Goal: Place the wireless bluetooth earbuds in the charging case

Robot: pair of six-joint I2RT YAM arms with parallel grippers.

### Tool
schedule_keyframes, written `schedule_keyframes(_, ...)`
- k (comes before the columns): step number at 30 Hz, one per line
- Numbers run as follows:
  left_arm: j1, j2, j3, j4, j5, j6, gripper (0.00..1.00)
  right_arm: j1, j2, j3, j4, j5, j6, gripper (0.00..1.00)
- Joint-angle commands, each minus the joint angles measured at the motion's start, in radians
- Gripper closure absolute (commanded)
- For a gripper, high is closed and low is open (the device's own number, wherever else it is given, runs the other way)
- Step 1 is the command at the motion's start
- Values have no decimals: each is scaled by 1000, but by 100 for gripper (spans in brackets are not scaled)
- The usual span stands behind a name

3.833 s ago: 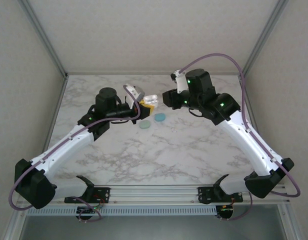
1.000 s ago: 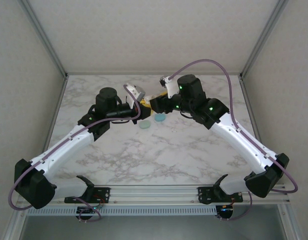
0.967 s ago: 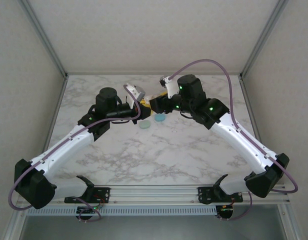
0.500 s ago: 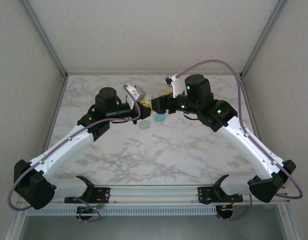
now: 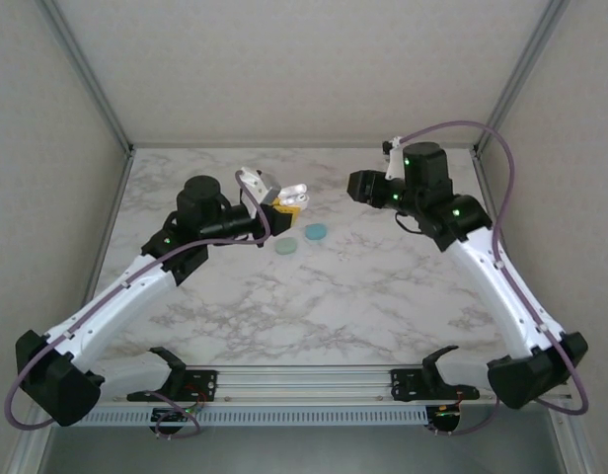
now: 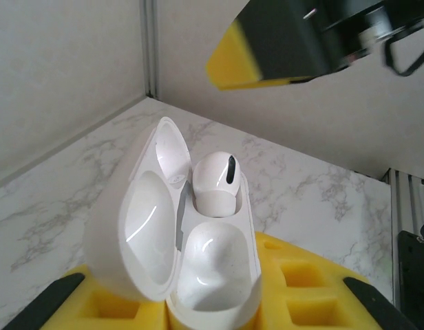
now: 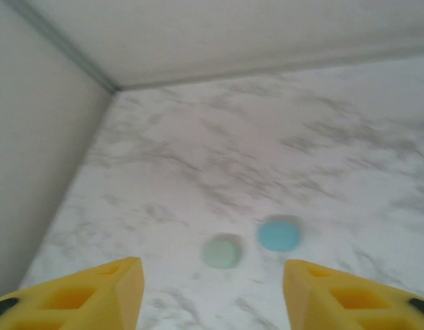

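My left gripper (image 5: 282,203) is shut on a white charging case (image 6: 198,254) with its lid (image 6: 140,213) swung open to the left. One white earbud (image 6: 215,180) with a dark slit sits upright in the case's far socket. The near socket (image 6: 215,265) is glossy white, and I cannot tell whether it holds a bud. In the top view the case (image 5: 293,196) is held above the table's back middle. My right gripper (image 5: 355,186) hangs open and empty to the right of the case. Its yellow fingertip (image 6: 232,65) shows above the case.
A blue rounded case (image 7: 278,235) and a mint rounded case (image 7: 221,252) lie shut on the marble table (image 5: 383,286), below the held case and between my right gripper's (image 7: 212,295) spread fingers. The two also show at blue (image 5: 315,233) and mint (image 5: 285,247). Walls close off the back and sides.
The right gripper was at the held case half a second ago and has drawn back to the right, open. The left arm shifted slightly left, still holding the case.
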Motion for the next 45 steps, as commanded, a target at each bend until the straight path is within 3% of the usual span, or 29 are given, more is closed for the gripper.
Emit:
schedule_keyframes(1,-6,-42,-18,-2,-24,-6,90,-21,155,-24,-165,-7,-68,46)
schedule_keyframes(4,-6,-62,-24,-1,-35,-14,89,-21,334,31,-283,-70,-180,46)
schedule_keyframes(7,-6,-76,-28,-3,-39,-12,89,-1,467,78,-354,-32,-243,45)
schedule_keyframes(14,-6,-99,-32,-6,-50,-18,89,31,625,154,-403,13,-311,43)
schedule_keyframes(45,-6,-87,-19,-31,-52,2,90,71,789,284,-495,62,-439,41)
